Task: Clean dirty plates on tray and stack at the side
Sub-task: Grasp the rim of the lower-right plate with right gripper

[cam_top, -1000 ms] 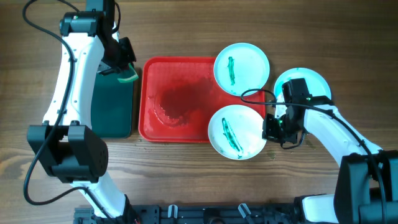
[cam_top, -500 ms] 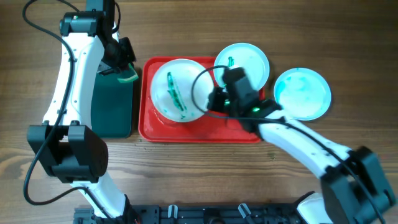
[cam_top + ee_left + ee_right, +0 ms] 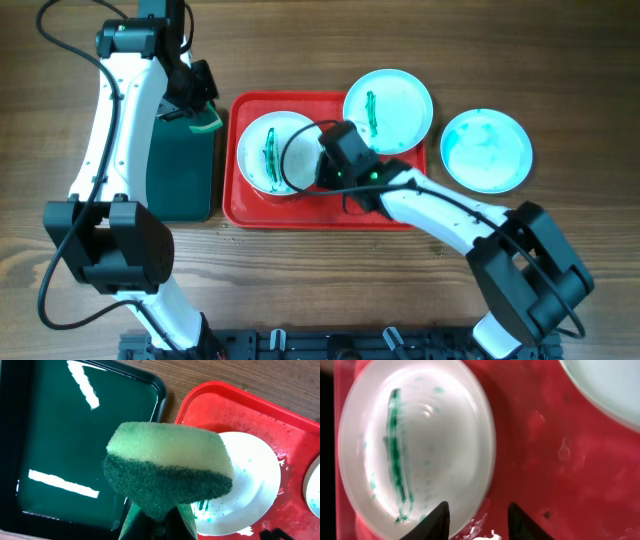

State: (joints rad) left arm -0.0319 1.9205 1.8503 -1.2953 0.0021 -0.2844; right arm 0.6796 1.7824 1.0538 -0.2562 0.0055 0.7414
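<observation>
The red tray [image 3: 390, 205] lies mid-table. A white plate [image 3: 270, 152] with a green streak rests flat in its left half. It fills the left of the right wrist view, plate [image 3: 415, 445]. My right gripper [image 3: 325, 168] stands open at that plate's right rim; in its own view the right gripper [image 3: 477, 515] has one finger over the plate and one over the red tray [image 3: 570, 470]. A second streaked plate [image 3: 388, 108] overlaps the tray's far right corner. A pale cyan plate [image 3: 486, 150] lies on the table to the right. My left gripper [image 3: 203, 118] is shut on a sponge [image 3: 170, 467].
A dark green tray [image 3: 182, 165] sits left of the red one, under the sponge; in the left wrist view this green tray [image 3: 75, 435] shows wet reflections. The right arm stretches across the red tray's front right part. A black rail [image 3: 330, 345] runs along the table's near edge.
The right arm carried the streaked plate from the tray's front right corner to its left half, where it now lies flat. The right jaws have opened. The left arm has not moved.
</observation>
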